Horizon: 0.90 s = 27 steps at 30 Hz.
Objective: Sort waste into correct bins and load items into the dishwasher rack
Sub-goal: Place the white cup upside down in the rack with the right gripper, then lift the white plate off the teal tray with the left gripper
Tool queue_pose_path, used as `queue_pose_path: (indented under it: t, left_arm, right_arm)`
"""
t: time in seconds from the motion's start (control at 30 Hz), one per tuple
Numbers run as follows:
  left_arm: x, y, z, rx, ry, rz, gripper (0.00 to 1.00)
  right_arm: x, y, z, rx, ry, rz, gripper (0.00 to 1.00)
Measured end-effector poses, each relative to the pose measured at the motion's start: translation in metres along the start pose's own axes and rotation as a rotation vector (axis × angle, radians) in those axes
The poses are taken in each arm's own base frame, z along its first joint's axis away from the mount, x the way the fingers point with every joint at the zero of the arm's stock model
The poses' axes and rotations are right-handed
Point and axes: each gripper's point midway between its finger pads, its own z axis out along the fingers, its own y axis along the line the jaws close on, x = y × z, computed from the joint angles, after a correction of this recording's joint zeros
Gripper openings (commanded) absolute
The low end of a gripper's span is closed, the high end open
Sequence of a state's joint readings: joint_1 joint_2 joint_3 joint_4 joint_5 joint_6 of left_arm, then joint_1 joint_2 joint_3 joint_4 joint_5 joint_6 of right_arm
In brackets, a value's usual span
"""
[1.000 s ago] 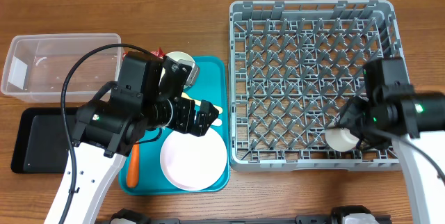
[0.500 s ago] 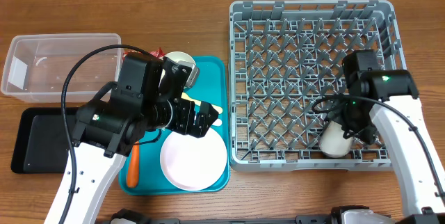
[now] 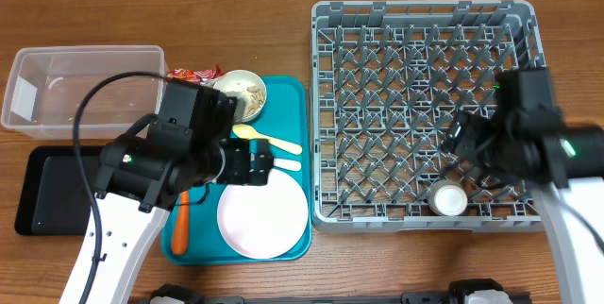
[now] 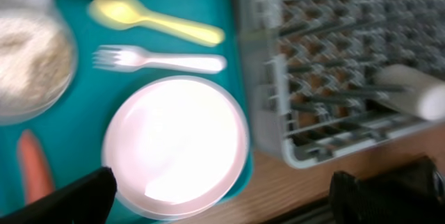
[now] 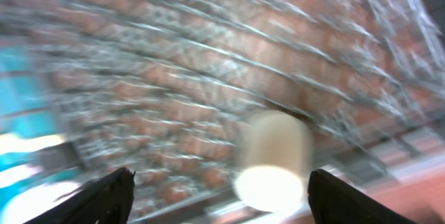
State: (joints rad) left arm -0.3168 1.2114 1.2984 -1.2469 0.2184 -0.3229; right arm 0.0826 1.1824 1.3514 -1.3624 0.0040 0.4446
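Fearing the loose cup rolls between rack pegs; I see left gripper and right gripper spread.

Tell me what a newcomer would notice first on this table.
The big grey dishwasher rack fills the table's right half, with a small white cup near its front edge, close to the open right gripper. Left of it, a teal tray holds a pale pink plate, a yellow spoon and an orange carrot, with the open left gripper hovering over the tray.
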Motion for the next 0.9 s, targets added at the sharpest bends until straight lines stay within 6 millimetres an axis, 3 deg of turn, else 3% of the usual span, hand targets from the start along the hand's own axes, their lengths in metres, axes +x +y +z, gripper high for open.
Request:
queue_pose_path:
  t: [0.07, 0.13, 0.3, 0.37, 0.63, 0.9]
  left_arm:
    - [0.013, 0.017, 0.001, -0.084, 0.042, -0.089, 1.0]
    - [0.029, 0.032, 0.008, -0.15, 0.096, -0.168, 0.94]
    - [0.067, 0.057, 0.041, -0.245, 0.204, -0.332, 0.78]
    - [0.076, 0.065, 0.058, -0.265, 0.211, -0.387, 0.71]
    - [0.122, 0.097, 0.107, -0.377, 0.278, -0.58, 0.67]
    - [0.133, 0.114, 0.139, -0.43, 0.259, -0.653, 0.4]
  right_arm:
    - [-0.002, 0.028, -0.033, -0.168, -0.093, -0.076, 0.89]
    - [0.006, 0.048, -0.063, -0.311, -0.156, -0.14, 0.9]
    - [0.023, 0.062, -0.1, -0.465, -0.214, -0.209, 0.91]
    - [0.026, 0.064, -0.101, -0.479, -0.206, -0.218, 0.91]
    - [0.031, 0.065, -0.085, -0.455, -0.118, -0.218, 0.91]
    - [0.031, 0.065, -0.075, -0.434, -0.077, -0.211, 0.91]
